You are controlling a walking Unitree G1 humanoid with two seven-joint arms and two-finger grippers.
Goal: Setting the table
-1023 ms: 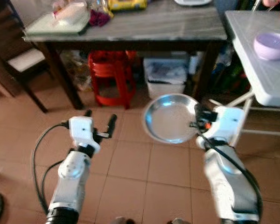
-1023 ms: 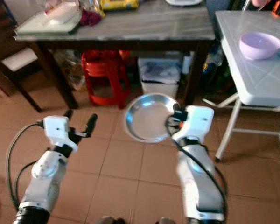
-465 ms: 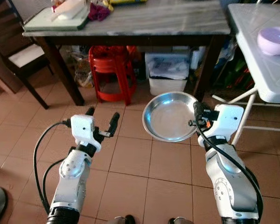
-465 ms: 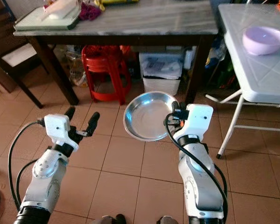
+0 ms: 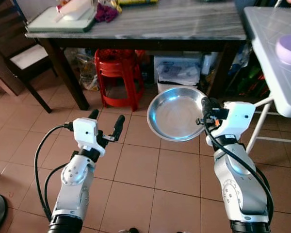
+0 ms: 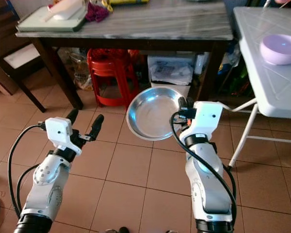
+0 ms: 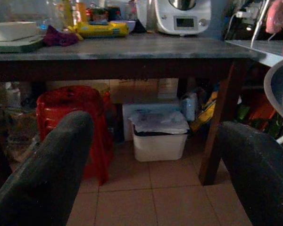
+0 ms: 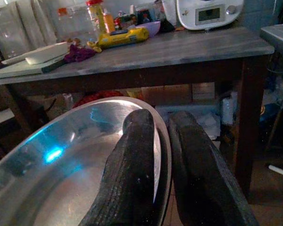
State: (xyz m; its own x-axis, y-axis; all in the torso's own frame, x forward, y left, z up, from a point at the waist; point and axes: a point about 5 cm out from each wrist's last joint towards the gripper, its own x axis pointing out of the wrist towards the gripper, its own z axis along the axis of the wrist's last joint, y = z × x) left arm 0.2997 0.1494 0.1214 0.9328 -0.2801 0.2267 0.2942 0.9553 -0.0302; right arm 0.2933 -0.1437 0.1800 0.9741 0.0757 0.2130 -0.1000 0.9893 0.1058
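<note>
A round steel plate (image 5: 174, 112) hangs tilted in the air above the tiled floor, held by its right rim. My right gripper (image 5: 206, 107) is shut on that rim; in the right wrist view its two black fingers (image 8: 132, 179) pinch the plate's edge (image 8: 61, 165). My left gripper (image 5: 105, 122) is open and holds nothing, raised to the plate's left. In the left wrist view its fingers (image 7: 47, 174) stand wide apart. Ahead stands a dark table with a grey top (image 5: 184, 22). A white folding table (image 5: 276, 63) with a lilac bowl (image 5: 288, 48) is at the right.
Under the dark table are red stools (image 5: 117, 73) and a white lidded bin (image 5: 179, 75). On its top lie a green board with a white dish (image 5: 63, 17) and a purple cloth (image 5: 105, 12). A dark chair (image 5: 19, 58) is at the left.
The whole picture has shifted, so the camera has moved. The plate and my right gripper sit a little higher in the picture. My left gripper stays open.
</note>
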